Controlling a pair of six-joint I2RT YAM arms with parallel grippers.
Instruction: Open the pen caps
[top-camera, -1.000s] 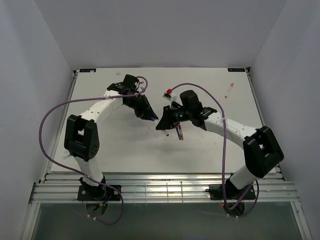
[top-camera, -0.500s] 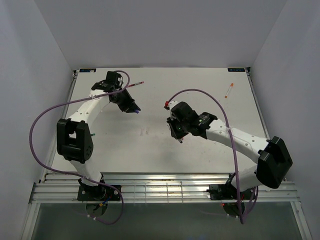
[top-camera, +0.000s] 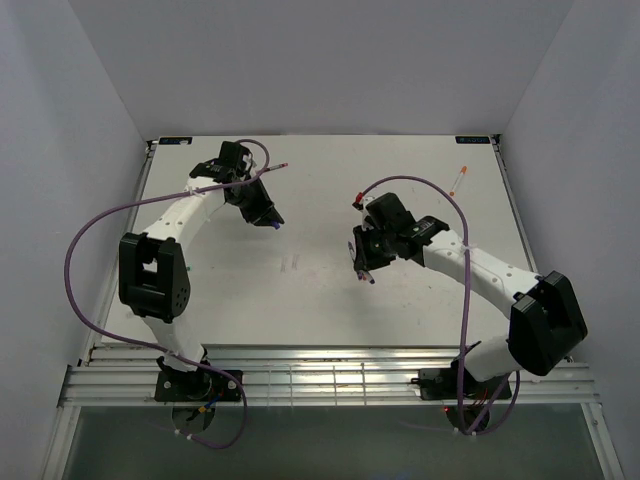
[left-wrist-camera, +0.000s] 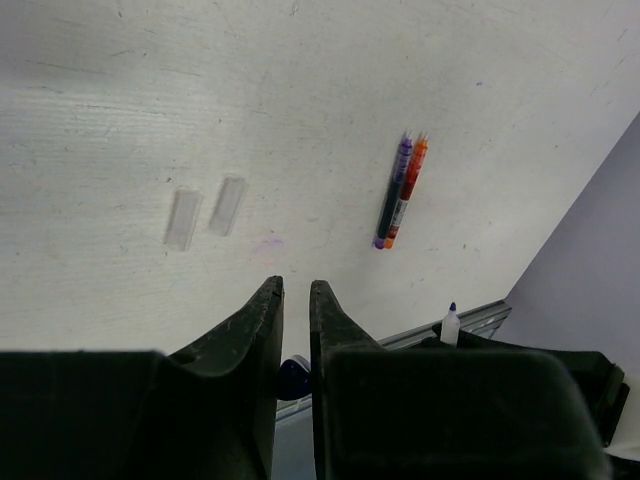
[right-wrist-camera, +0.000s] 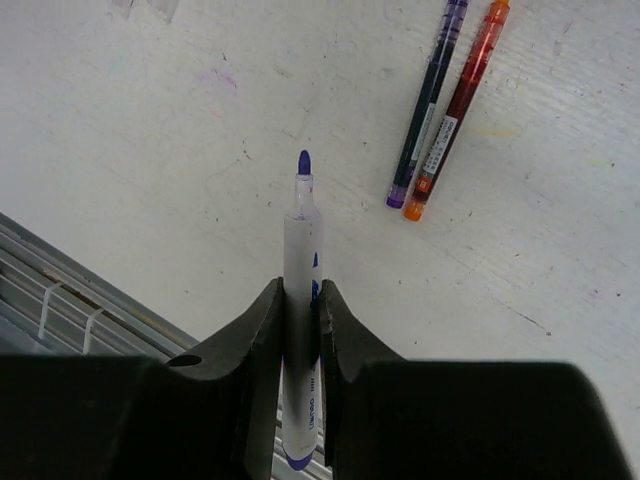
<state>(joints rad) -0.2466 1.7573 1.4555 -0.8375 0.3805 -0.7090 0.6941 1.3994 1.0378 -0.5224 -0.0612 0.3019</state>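
Pale lilac walls close in a scuffed white surface (top-camera: 300, 310) with both arms reaching over its middle. The left hand (left-wrist-camera: 293, 288) has its fingers pressed almost together on what looks like the blue cap (left-wrist-camera: 293, 378), a small rounded piece showing low in the gap. The right hand (right-wrist-camera: 300, 290) pinches the white pen (right-wrist-camera: 302, 230) by its barrel, its blue tip (right-wrist-camera: 303, 163) bare and pointing out over the surface. That wet tip is the main hazard: lowered carelessly, it would mark the surface, where a faint purple smudge (right-wrist-camera: 218, 77) shows already. The cap is tiny and could squirt out of the pinch and roll off. Two pens (right-wrist-camera: 445, 105), one dark purple and one red-orange, lie side by side just beyond the right hand, and a low sweep would scatter them. Another pen (top-camera: 458, 183) lies well apart at the far right, its orange cap (top-camera: 465, 170) apparently on. Small print runs along the white barrel and a label sits on the red-orange pen, but both are too blurred to read.
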